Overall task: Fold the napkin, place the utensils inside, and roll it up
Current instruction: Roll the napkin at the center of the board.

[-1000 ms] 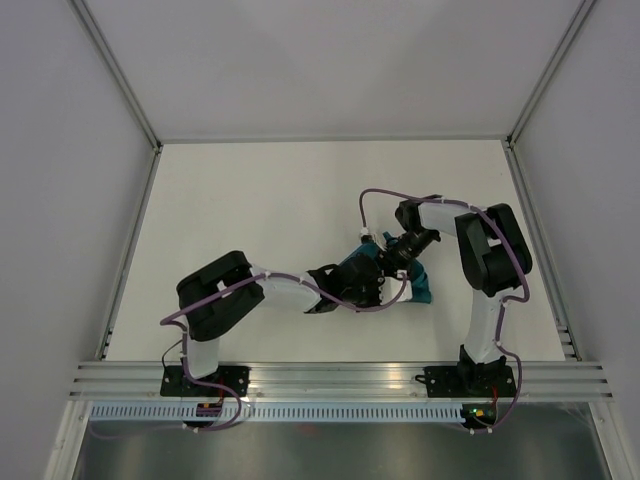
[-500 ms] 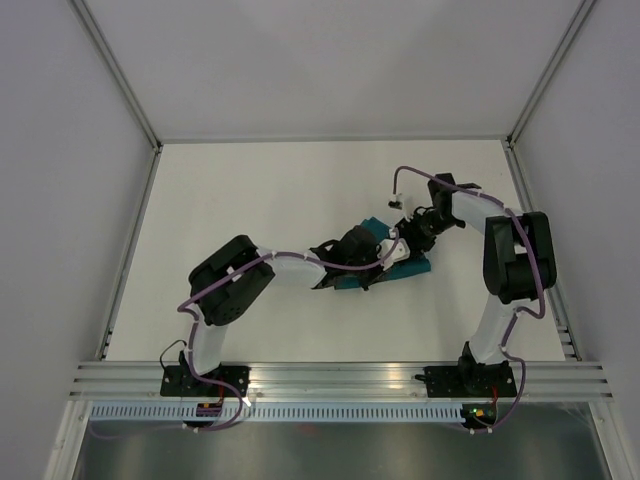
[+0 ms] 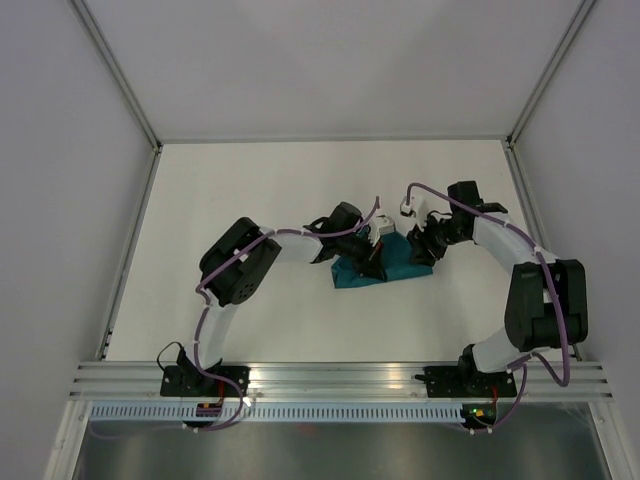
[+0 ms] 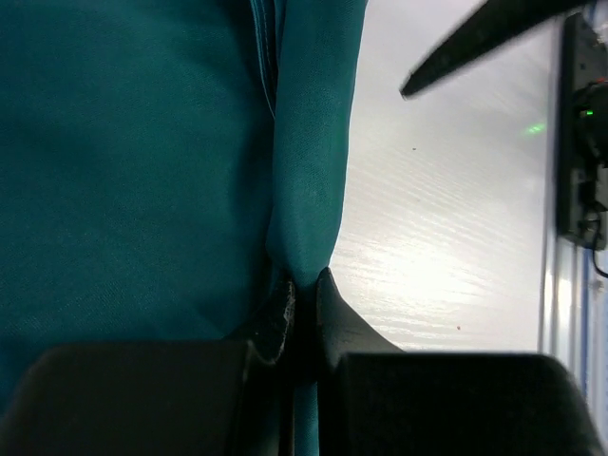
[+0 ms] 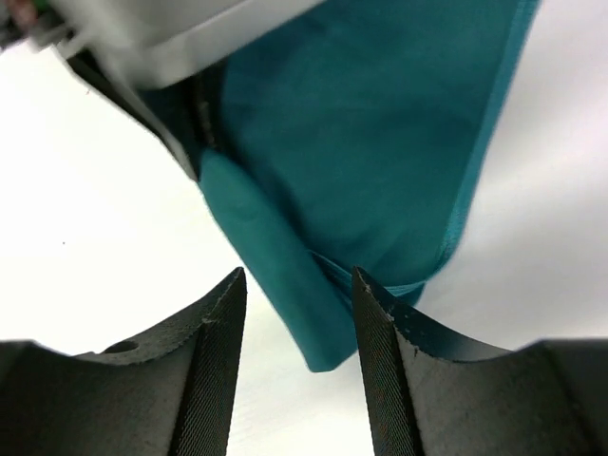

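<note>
The teal napkin (image 3: 392,268) lies as a rolled bundle at mid-table, by both grippers. My left gripper (image 3: 374,250) sits at the middle of its near edge. In the left wrist view that gripper (image 4: 304,285) is shut on a narrow fold of the napkin (image 4: 133,142). My right gripper (image 3: 421,249) is at the bundle's right end. In the right wrist view this gripper (image 5: 296,285) is open, and the rolled end of the napkin (image 5: 285,275) lies loose between its fingers (image 5: 380,332). The utensils are hidden.
The left gripper's white body (image 5: 161,38) is close beside the right gripper's jaws. White walls stand on three sides of the table (image 3: 250,190). An aluminium rail (image 3: 340,378) with both arm bases runs along the near edge.
The left gripper has carried the napkin slightly away from the near edge. The right arm swung out to the right and its jaws widened, letting go of the cloth.
</note>
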Robot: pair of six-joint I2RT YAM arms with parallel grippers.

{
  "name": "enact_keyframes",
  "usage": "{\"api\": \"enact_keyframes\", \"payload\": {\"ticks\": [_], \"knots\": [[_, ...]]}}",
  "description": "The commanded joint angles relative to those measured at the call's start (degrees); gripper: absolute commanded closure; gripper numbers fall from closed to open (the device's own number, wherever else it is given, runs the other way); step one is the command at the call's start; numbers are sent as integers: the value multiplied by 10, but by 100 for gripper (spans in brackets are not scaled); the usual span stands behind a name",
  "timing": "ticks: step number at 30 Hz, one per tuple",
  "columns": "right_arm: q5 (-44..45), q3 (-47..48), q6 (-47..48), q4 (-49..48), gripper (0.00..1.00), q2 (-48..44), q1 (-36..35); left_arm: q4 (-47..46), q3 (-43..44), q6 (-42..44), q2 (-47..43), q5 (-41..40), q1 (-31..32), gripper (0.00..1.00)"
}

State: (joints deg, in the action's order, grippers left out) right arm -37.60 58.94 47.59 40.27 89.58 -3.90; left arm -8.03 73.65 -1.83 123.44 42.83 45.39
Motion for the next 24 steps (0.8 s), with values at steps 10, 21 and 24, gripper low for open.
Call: {"api": "enact_keyframes", "payload": {"ticks": [10,21,24], "knots": [[113,-213,44,-229,38,-194,-166,212,44,-68,108,60,-21,98],[207,-283,50,-301,38,-191,-263,246,77,-92,122,70,-28,98],[222,-302,50,-324,38,-182,-275,254,87,-92,126,73,-29,98]]}}
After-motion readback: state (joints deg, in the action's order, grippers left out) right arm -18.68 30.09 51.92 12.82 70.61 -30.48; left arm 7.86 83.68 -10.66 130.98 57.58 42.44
